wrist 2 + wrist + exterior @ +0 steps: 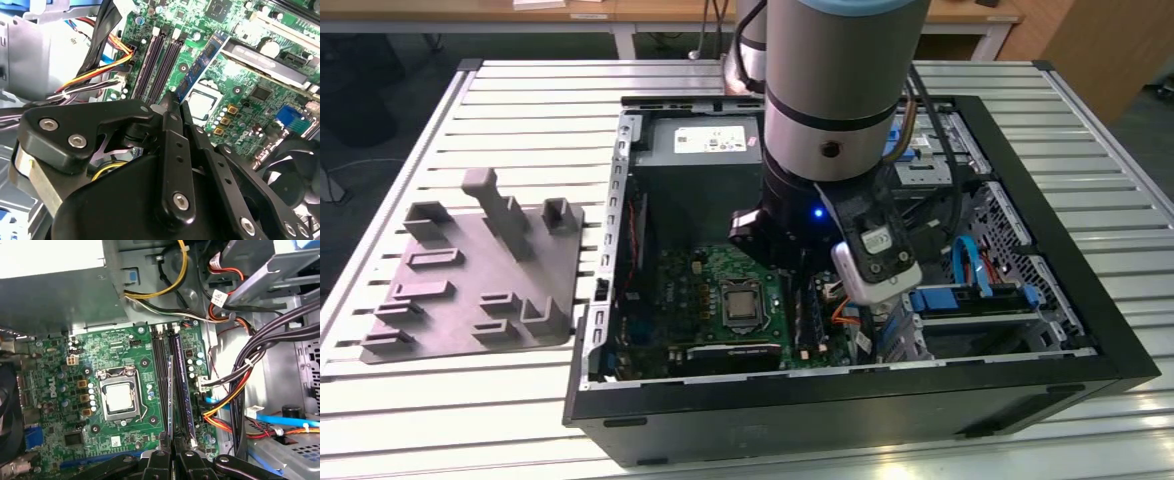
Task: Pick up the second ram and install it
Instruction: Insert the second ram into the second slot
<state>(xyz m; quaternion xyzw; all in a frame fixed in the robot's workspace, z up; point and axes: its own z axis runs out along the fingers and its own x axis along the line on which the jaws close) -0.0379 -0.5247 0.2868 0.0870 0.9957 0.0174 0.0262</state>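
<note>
Your black two-fingered gripper [172, 102] is closed on the second ram [200, 65], a thin dark memory stick with blue label patches, held edge-down just above the long black slots [170, 385] of the green motherboard [60, 385], beside its square silver processor [119, 398]; to my eye you should keep the stick parallel to its slot and press evenly

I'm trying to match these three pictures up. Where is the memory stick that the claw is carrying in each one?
Exterior view: hidden behind the arm, which reaches down into the computer case.
Second wrist view: the memory stick juts out slanted from the claw.
First wrist view: seen edge-on, a thin strip running out from the claw along the long black slots.
Shared landmark: the square processor socket.
</note>
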